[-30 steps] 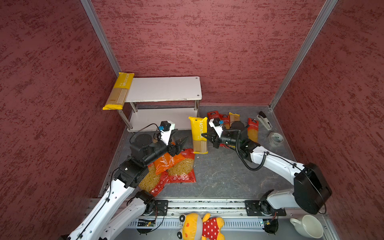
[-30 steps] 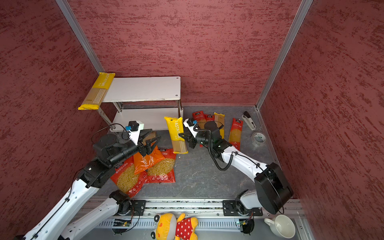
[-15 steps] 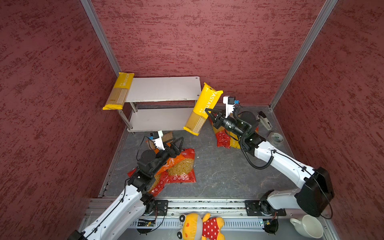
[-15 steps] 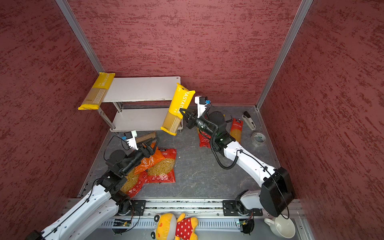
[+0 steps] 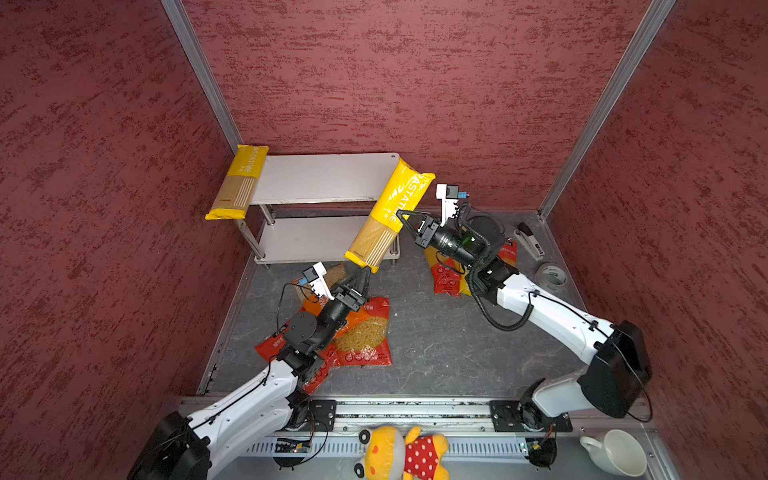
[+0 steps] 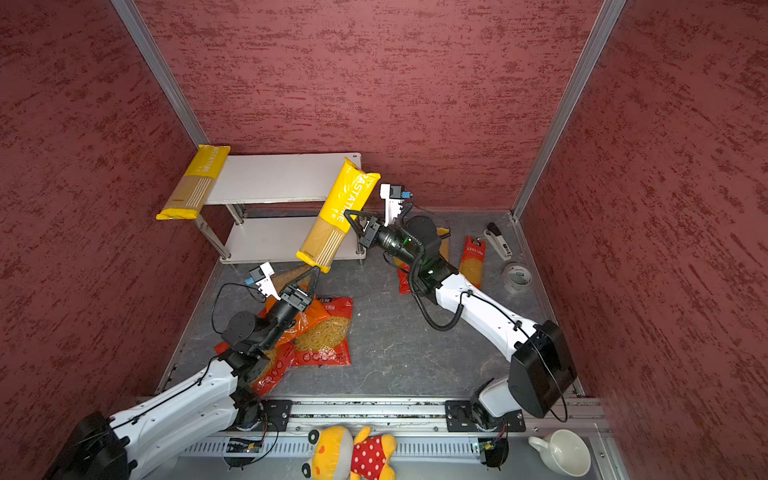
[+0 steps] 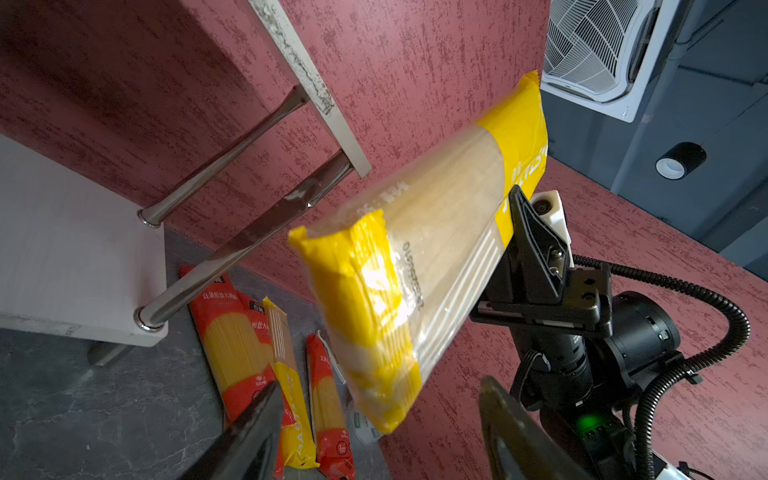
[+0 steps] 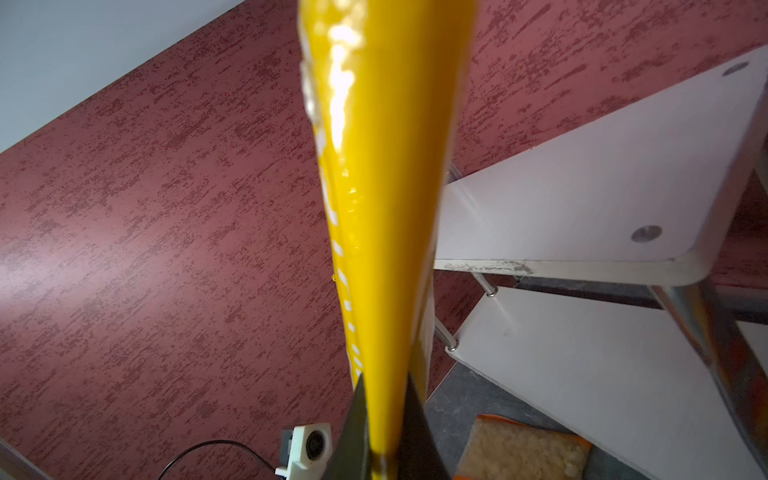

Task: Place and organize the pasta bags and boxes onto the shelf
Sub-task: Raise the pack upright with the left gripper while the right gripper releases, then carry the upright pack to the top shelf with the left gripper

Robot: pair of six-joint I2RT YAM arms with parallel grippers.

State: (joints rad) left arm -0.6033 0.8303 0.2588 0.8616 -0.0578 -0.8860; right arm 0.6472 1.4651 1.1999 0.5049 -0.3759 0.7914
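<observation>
The white two-tier shelf [image 5: 324,178] stands at the back left. One yellow pasta box [image 5: 237,187] lies on the left end of its top board and overhangs the front. My right gripper [image 5: 401,216] is shut on a second yellow pasta box [image 5: 390,216], held tilted in the air by the shelf's right end [image 8: 582,208]. In the right wrist view this pasta box [image 8: 386,208] runs edge-on from the gripper [image 8: 386,415]. My left gripper [image 7: 378,415] is open just under the box's lower end [image 7: 374,332], apart from it. An orange bag [image 5: 353,316] and red bags [image 5: 365,336] lie under my left arm.
Red and yellow pasta boxes [image 7: 232,340] [image 5: 446,278] lie on the floor right of the shelf, partly under my right arm. A stapler [image 5: 530,243] and a tape roll [image 5: 552,276] sit at the back right. A plush toy [image 5: 399,453] and a white cup [image 5: 619,453] are at the front.
My right gripper has lifted the yellow pasta box off the floor up to the shelf's right end. My left arm has sunk a little and its gripper now points up at the box's lower end.
</observation>
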